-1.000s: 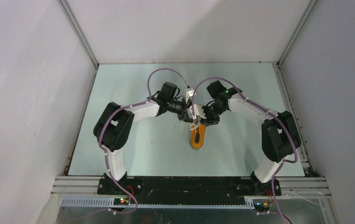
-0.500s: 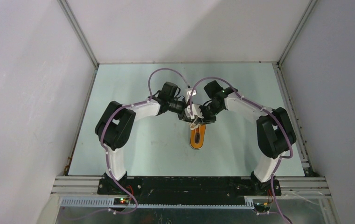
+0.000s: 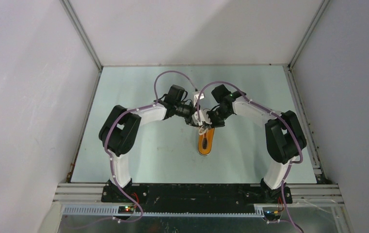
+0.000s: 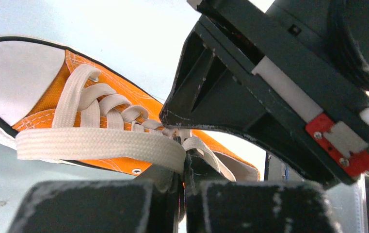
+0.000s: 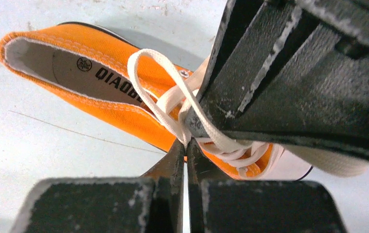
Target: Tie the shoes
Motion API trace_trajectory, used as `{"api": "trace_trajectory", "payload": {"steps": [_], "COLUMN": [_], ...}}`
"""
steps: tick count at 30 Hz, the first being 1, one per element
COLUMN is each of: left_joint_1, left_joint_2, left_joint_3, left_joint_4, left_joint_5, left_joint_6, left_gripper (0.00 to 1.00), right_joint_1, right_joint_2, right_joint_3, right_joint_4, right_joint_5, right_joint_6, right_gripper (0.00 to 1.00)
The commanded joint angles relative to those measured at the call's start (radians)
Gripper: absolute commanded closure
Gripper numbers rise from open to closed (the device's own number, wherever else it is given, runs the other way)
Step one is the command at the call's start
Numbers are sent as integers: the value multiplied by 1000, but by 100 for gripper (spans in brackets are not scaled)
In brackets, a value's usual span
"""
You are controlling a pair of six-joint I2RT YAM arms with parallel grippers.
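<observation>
Over sneaker [image 3: 205, 142], left claw [image 4: 183, 177], right claw [image 5: 186, 151] pinching laces [image 4: 100, 144].

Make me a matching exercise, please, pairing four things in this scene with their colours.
Things:
1. toe cap
2. shoe canvas
3. arm cables
4. table

Colours:
a. pale green
b. white
c. purple
d. orange

Pairs: 1-b, 2-d, 3-c, 4-a.
</observation>
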Motion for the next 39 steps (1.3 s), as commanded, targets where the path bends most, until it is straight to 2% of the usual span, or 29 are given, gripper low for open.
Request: {"api": "trace_trajectory", "payload": {"steps": [1,11,13,16,22,28,31,39], "left_joint_1": [9,9,9,9,9,9,9,10], "left_joint_2": [0,0,2,4,4,-1,-2,-9], "left_joint_3": [38,39,39,41,38,35,35,34], "left_joint_4": [7,8,8,9,9,5,4,-2], "left_joint_5": [10,-1,-3,-4,-6,-8,-8,-13], "left_joint_6": [20,21,21,20,18,21,21,24], "left_gripper": [96,97,97,98,98,98,98,98], "right_joint_1": [-31,-44,-43,-42,-33,-37,-53,-153], "right_joint_2": [-11,-9,-8,-6,11,24,23,-31], "right_joint_3": [35,35,35,35,35,34,35,4], "right_joint_4": [-44,-122,-117,-90,-19,5,23,-30], "right_joint_5": [6,20,9,-12,-18,-18,-17,17], "right_joint_6": [-9,104,138,195,268,304,331,347], "right_gripper": [100,97,95,84,78,89,100,100]}}
